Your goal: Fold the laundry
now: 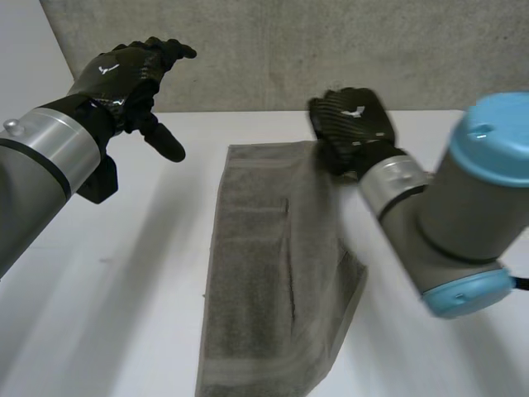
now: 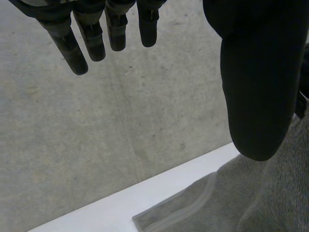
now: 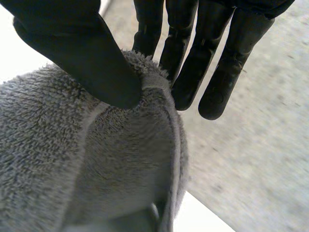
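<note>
A white table [image 1: 165, 273] meets a concrete wall [image 1: 331, 50]

Towel [image 1: 264, 256] cut off (near end).

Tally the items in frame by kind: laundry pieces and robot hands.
Grey terry towel: 1
Black robot hands: 2 (left hand open, right hand pinching a towel corner)
Total: 3
</note>
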